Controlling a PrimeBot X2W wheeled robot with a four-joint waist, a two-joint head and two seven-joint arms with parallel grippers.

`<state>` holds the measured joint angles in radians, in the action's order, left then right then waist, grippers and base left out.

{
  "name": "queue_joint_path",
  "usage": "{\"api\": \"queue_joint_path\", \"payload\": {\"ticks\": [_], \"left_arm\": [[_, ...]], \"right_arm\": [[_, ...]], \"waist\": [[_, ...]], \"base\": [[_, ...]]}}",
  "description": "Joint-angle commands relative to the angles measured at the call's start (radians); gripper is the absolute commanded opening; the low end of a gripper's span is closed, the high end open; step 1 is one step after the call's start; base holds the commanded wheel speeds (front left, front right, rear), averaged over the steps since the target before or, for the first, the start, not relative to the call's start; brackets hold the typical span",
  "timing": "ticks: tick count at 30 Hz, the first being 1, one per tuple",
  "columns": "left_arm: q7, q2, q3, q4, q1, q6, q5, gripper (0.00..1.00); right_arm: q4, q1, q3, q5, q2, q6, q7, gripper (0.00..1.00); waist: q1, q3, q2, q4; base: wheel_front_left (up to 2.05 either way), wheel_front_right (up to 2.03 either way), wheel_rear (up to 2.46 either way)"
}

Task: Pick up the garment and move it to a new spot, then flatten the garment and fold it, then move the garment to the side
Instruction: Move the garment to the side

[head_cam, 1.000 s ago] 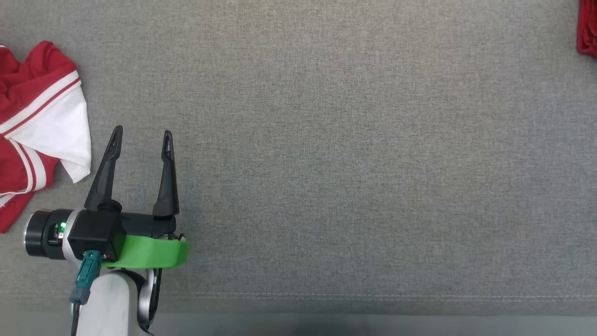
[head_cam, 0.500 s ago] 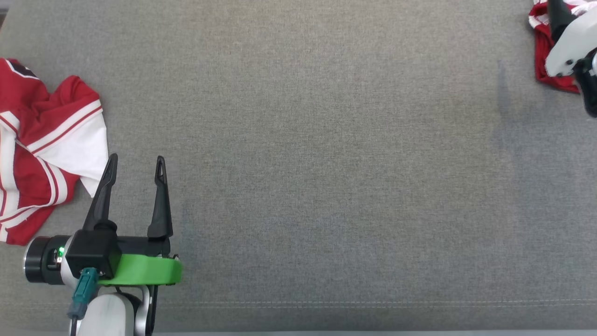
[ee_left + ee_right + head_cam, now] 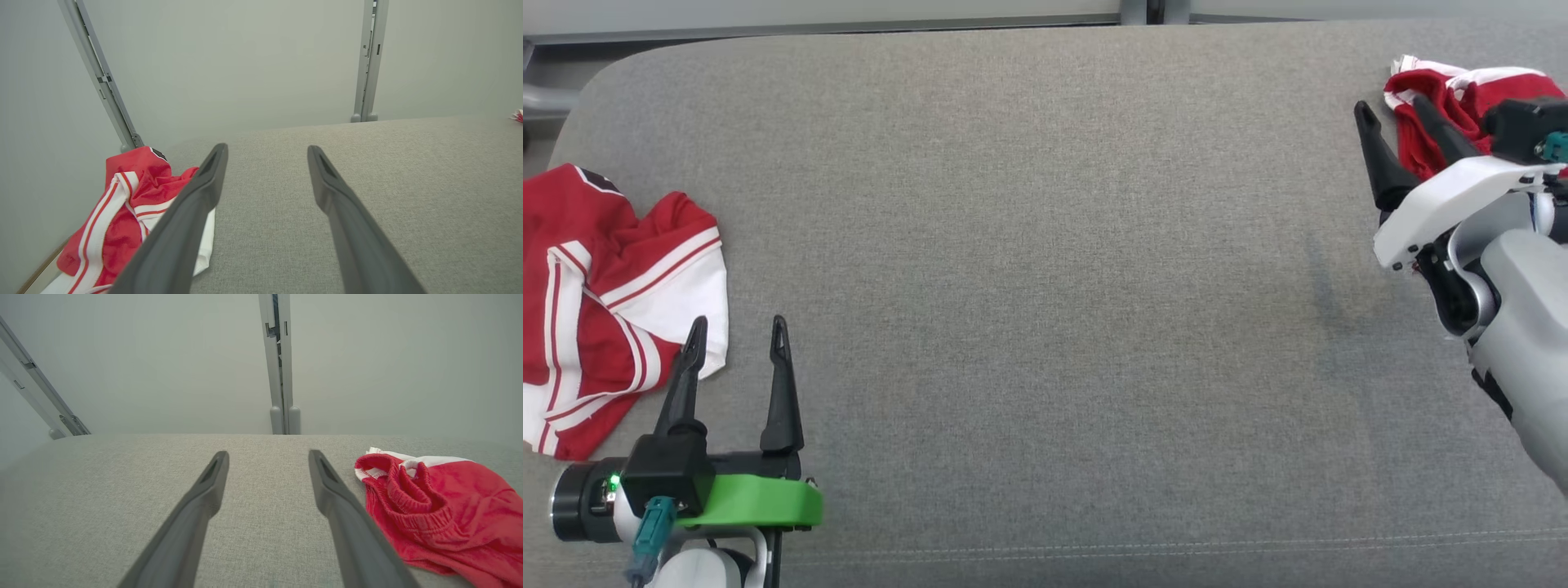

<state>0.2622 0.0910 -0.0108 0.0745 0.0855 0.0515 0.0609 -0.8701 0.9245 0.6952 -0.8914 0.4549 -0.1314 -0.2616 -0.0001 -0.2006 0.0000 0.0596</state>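
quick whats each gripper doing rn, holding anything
left gripper: open, holding nothing; striped red and white garment lies beside it.
right gripper: open, holding nothing; crumpled red garment lies beside it.

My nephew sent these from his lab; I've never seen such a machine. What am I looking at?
A two-armed robot at a grey fabric surface. The wide picture looks down from its head camera; the other two look along each arm's fingers from the wrist. The left gripper and the right gripper each have two dark fingers, spread open, holding nothing. A crumpled red-and-white jersey lies beside the left one; a red garment with an elastic waistband lies beside the right one.
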Motion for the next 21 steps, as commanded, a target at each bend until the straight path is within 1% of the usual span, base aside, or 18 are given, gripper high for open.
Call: {"api": "queue_joint_path", "payload": {"ticks": [1,6,8,9,16,18,21], "left_arm": [[0.002,0.005,-0.009,0.002,-0.015,-0.009,0.009,1.00],[0.002,0.001,-0.021,0.001,-0.022,-0.007,0.012,1.00],[0.002,0.001,-0.027,0.004,-0.027,-0.007,0.012,1.00],[0.002,0.000,-0.031,0.006,-0.032,-0.010,0.012,1.00],[0.002,0.000,-0.044,0.023,-0.048,-0.009,0.011,1.00],[0.002,-0.001,-0.047,0.028,-0.053,-0.010,0.013,1.00],[0.002,-0.005,-0.050,0.035,-0.061,-0.011,0.015,1.00]], "right_arm": [[0.023,-0.041,-0.033,0.019,-0.007,0.001,-0.005,1.00],[0.124,-0.164,-0.173,0.089,-0.053,0.001,-0.005,1.00],[0.167,-0.213,-0.214,0.134,-0.076,0.001,-0.005,1.00],[0.209,-0.257,-0.245,0.186,-0.099,0.001,-0.005,1.00],[0.343,-0.405,-0.391,0.333,-0.206,0.001,-0.005,1.00],[0.372,-0.444,-0.423,0.398,-0.225,0.001,-0.005,1.00],[0.402,-0.510,-0.470,0.453,-0.262,0.001,-0.005,1.00]], "waist": [[0.0001,0.018,0.0000,-0.007],[0.0001,0.027,0.0000,-0.015],[0.0001,0.032,0.0000,-0.020],[0.0001,0.039,0.0000,-0.025],[0.0001,0.071,0.0000,-0.035],[0.0001,0.080,0.0000,-0.038],[0.0001,0.098,0.0000,-0.039]], "base": [[0.00,0.00,0.00],[0.00,0.00,0.00],[0.00,0.00,0.00],[0.00,0.00,0.00],[0.00,0.00,0.00],[0.00,0.00,0.00],[0.00,0.00,0.00]]}}
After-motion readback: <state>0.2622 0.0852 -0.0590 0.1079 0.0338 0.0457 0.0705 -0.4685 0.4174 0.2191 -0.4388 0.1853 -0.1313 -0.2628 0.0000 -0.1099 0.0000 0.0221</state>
